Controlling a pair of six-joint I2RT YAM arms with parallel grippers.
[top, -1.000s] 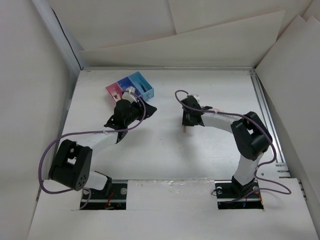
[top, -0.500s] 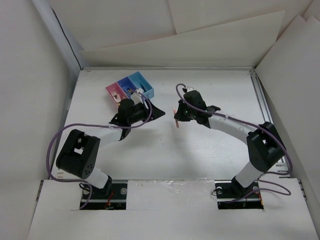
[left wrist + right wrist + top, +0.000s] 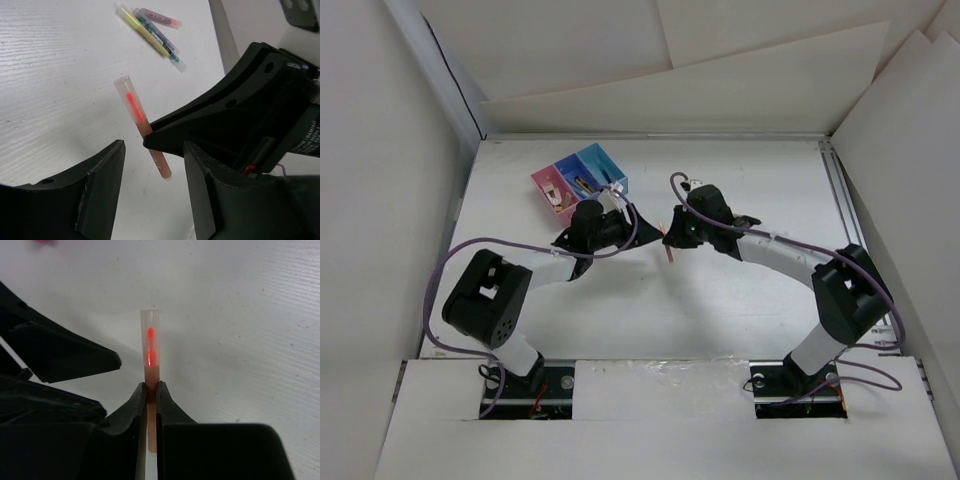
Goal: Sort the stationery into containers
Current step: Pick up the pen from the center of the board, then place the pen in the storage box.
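My right gripper [image 3: 151, 387] is shut on a pink-red pen [image 3: 151, 352] with a clear cap and holds it above the table; both show in the top view, the gripper [image 3: 672, 232] and the pen [image 3: 668, 245]. My left gripper [image 3: 152, 187] is open, its fingers [image 3: 100, 192] both just short of the pen without touching it. In the top view my left gripper [image 3: 625, 222] is just left of the right one. The pink, dark blue and light blue containers [image 3: 582, 180] stand at the back left with small items inside.
Several loose pens, one yellow [image 3: 142, 32], lie together on the white table beyond the held pen in the left wrist view. White walls enclose the table, and a metal rail [image 3: 850, 230] runs along its right edge.
My left gripper has swung right, away from the containers, to meet the right gripper. My right gripper has moved left with the pink-red pen lifted off the table.
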